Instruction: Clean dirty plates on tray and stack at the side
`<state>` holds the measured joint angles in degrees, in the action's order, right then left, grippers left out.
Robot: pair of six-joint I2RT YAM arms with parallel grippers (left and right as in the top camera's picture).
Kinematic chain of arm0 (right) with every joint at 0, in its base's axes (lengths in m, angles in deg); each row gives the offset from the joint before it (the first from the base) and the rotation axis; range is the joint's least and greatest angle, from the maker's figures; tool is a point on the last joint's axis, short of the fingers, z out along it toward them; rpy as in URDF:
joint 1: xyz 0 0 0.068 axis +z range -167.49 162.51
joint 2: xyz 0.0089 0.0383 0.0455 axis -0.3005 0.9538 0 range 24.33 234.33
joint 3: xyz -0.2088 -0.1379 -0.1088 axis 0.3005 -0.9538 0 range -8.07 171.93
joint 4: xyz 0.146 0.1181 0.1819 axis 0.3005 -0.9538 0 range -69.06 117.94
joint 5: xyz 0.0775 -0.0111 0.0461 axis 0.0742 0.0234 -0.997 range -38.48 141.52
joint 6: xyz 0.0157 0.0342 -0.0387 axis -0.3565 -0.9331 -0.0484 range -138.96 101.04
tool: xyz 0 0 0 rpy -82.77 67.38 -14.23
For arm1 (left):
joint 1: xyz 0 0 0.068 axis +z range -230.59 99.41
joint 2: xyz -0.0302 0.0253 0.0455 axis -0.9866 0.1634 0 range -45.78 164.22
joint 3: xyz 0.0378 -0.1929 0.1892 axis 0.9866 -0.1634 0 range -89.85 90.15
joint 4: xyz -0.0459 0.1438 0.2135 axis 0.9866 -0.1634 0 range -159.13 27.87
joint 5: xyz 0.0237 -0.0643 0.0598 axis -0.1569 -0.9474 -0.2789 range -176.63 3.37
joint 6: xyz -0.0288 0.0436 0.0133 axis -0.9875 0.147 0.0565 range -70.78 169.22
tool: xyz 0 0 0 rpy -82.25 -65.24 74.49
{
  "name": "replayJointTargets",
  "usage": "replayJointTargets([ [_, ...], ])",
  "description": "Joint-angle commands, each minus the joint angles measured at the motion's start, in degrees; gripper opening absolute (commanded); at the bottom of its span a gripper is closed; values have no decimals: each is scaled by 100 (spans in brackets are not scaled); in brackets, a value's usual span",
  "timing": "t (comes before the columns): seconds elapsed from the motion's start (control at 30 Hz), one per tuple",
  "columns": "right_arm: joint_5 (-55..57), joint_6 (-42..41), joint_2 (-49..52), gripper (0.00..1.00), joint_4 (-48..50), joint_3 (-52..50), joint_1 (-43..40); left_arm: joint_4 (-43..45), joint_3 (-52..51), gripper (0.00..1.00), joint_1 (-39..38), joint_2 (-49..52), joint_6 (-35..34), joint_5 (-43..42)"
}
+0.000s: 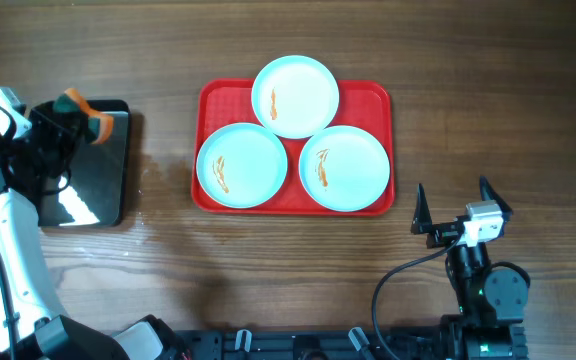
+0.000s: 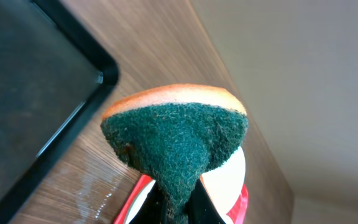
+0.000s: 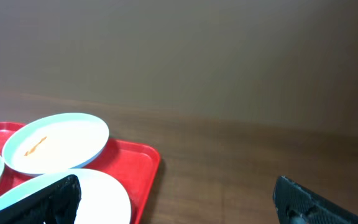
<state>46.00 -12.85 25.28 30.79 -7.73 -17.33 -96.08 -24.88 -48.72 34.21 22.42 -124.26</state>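
Plates [image 1: 295, 96] x3, orange smears, on red tray [image 1: 218, 100] | L jaws clamped on sponge [image 2: 174, 140] | R jaws wide, empty

Tray [image 3: 143, 163] cropped at lower-left edges

Three plates [image 1: 242, 165] lie on the tray [image 1: 218, 95], right of the left tool [image 1: 83, 108]; sponge [image 2: 176, 143] in it, pan [image 1: 93, 190] beside it.

Left claw [image 1: 74, 115] tightly closed, right claw [image 1: 453, 192] spread wide.
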Motion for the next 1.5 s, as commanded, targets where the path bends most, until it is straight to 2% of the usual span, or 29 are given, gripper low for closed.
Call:
replayJointTargets([
  [0.0,-1259,-791,-15,100,778,-4,-31,-155,9,4,-273,-83,538,-839],
  [0.07,-2627,-1978,-15,100,1154,-4,-31,-273,9,4,-551,-81,542,-828],
  [0.1,-2876,-2643,-15,100,1585,-4,-28,-326,9,4,-695,-81,540,-817],
  [0.13,-2861,-3998,-15,100,2048,-4,-28,-435,9,4,-970,-81,540,-817],
  [0.17,-2782,-4804,-15,100,2347,-4,-28,-494,9,4,-1145,-81,540,-809],
  [0.23,-2566,-5617,-2,100,2719,13,-28,-555,9,4,-1429,-81,540,-610],
  [0.27,-2507,-5772,74,100,2800,138,-28,-601,9,4,-1609,-81,542,-450],
  [0.4,-3034,-5117,1029,100,2514,1202,-28,-710,9,4,-2090,-81,734,61],
  [0.47,-3473,-4354,2085,100,1687,2212,-28,-800,7,4,-2385,-79,728,581],
  [0.5,-3735,-4028,2640,100,1222,2721,-28,-824,7,4,-2507,-76,726,789],
  [0.57,-4809,-3008,4594,100,-505,4478,57,-831,7,4,-2874,-39,710,1084],
  [0.6,-5040,-2734,5237,100,-1178,5075,142,-833,7,4,-2997,-17,708,1158],
  [0.7,-5204,-2149,6898,100,-3062,6682,612,-844,7,4,-3235,55,684,1392],
  [0.73,-5200,-1888,7779,100,-3840,7514,1040,-896,7,4,-3268,116,686,1574],
  [0.77,-5202,-1821,8142,100,-4033,7827,1246,-951,2,4,-3268,166,686,1696],
  [0.87,-5202,-1910,8880,100,-3840,8275,1792,-1056,-9,4,-3270,350,688,1777],
  [0.93,-5416,-2050,9228,100,-3300,8295,2124,-1093,-11,4,-3279,538,688,1751],
  [1.03,-5104,-2806,9510,100,-3143,8288,2238,-1108,-11,4,-3279,717,691,1641],
  [1.07,-5034,-2669,9635,100,-2885,8290,2304,-1134,-13,4,-3279,741,693,1646],
  [1.1,-4568,-2695,9691,100,-2933,8290,2352,-1145,-13,4,-3279,741,693,1646],
  [1.13,-3331,-3040,9722,98,-3252,8290,2448,-1147,-13,4,-3279,741,691,1646],
  [1.23,-1268,-3473,9951,76,-3864,8290,2754,-1226,-13,4,-3279,741,699,1648],
  [1.33,-1204,-3432,10454,75,-3866,8288,2911,-1220,-13,4,-3279,741,710,1646],
  [1.43,-1075,-3602,11075,53,-3853,8290,3036,-1228,-13,4,-3279,748,713,1648],
  [1.47,-1032,-3630,11256,54,-3810,8290,3088,-1239,-13,4,-3279,748,715,1652],
])
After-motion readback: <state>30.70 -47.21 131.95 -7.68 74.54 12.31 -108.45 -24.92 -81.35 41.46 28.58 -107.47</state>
